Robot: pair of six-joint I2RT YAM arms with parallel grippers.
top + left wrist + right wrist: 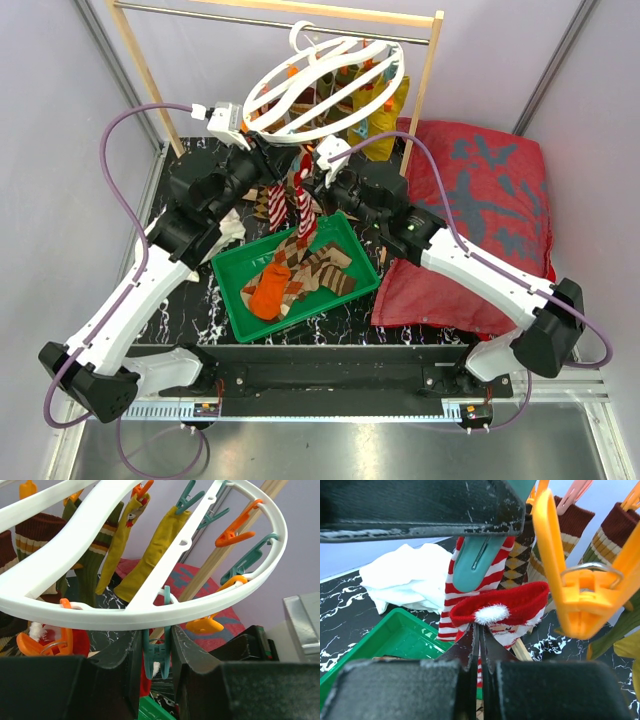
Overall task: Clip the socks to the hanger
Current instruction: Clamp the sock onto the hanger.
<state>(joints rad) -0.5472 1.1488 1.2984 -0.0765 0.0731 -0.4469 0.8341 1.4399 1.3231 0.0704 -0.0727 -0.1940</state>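
Left gripper (156, 640) squeezing teal clip (156, 661); right gripper (480, 636) pinching striped sock (520, 597). Your risk: cuff misses clip mouth, sock drops.

The hanger (150, 615) is smooth, glossy white plastic. Its teal clip (157, 657) and orange clip (580, 600) are shiny plastic too, the orange one with a bare metal wire spring (592, 569). The red-cuffed striped sock (520, 597) is knitted cloth with a fluffy white pom-pom (491, 614). The olive-yellow socks (155, 555) are matt knit. The green tray (240, 280) is glossy plastic, the tabletop (350, 610) is polished black with a marble look, and the rack frame (140, 60) is bare wood.
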